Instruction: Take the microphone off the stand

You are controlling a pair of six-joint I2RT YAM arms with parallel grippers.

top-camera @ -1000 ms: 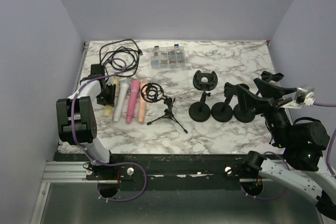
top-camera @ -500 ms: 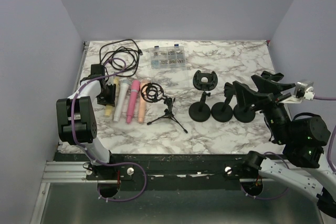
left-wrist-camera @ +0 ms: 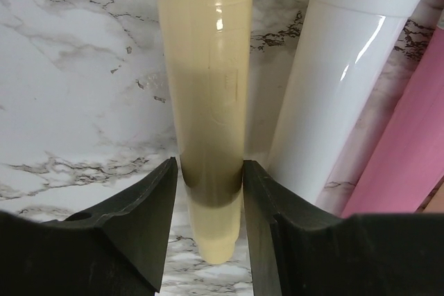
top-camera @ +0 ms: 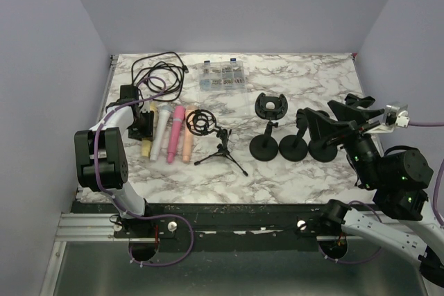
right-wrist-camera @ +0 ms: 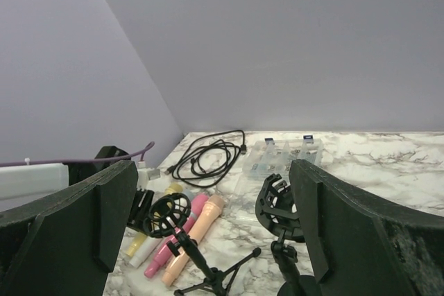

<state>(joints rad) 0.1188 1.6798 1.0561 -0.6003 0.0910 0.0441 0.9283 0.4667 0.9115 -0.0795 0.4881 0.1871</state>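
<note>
A yellow microphone (top-camera: 146,145) lies flat on the marble table at the left, beside a white one (top-camera: 161,128), a pink one (top-camera: 174,133) and a peach one (top-camera: 187,141). My left gripper (top-camera: 141,124) is low over them. In the left wrist view its jaws (left-wrist-camera: 208,175) are opening around the yellow microphone (left-wrist-camera: 211,88), with the white one (left-wrist-camera: 347,81) just right of it. A black tripod stand (top-camera: 222,148) with an empty shock-mount ring (top-camera: 200,121) stands next to the row. My right gripper (top-camera: 340,117) hangs open and empty above the right side (right-wrist-camera: 211,192).
Three round-base black stands (top-camera: 267,145) (top-camera: 293,148) (top-camera: 323,149) stand mid-table, the left one with an empty clip (top-camera: 270,105). A coiled black cable (top-camera: 159,74) and a clear plastic parts box (top-camera: 222,76) lie at the back. Purple walls close three sides.
My right gripper has drifted slightly left over the round-base stands. The left gripper and the microphones have not moved.
</note>
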